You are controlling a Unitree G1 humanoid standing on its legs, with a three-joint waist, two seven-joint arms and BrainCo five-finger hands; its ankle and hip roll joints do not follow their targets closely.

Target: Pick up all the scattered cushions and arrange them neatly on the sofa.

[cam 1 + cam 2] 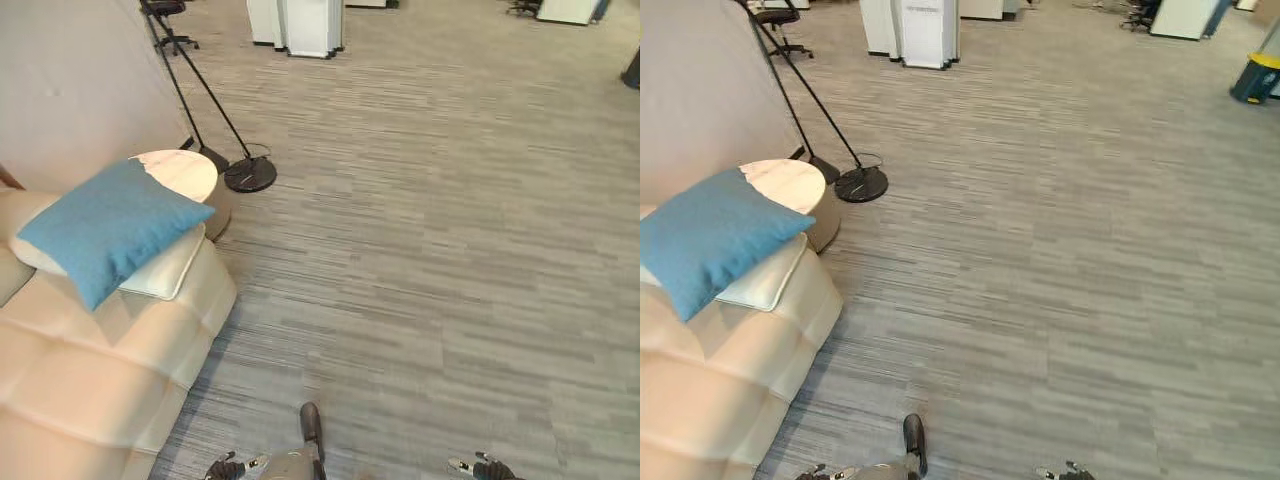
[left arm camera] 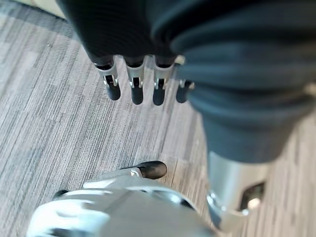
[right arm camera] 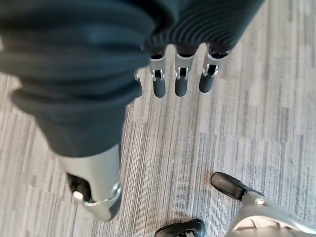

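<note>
A blue cushion (image 1: 108, 227) lies tilted on a cream cushion (image 1: 160, 270), both on the arm end of the cream sofa (image 1: 90, 380) at the left. My left hand (image 1: 228, 466) hangs low at the bottom edge, right of the sofa's front corner. In its wrist view the fingers (image 2: 136, 86) point straight down at grey carpet and hold nothing. My right hand (image 1: 480, 466) hangs at the bottom edge further right. Its fingers (image 3: 180, 81) are also straight and empty over the carpet.
A round pale side table (image 1: 185, 172) stands behind the sofa arm by a grey wall (image 1: 80, 80). A floor lamp's black base (image 1: 249, 175) sits just beyond it, pole leaning left. White cabinets (image 1: 300, 25) stand far back. Grey carpet (image 1: 430, 250) stretches right.
</note>
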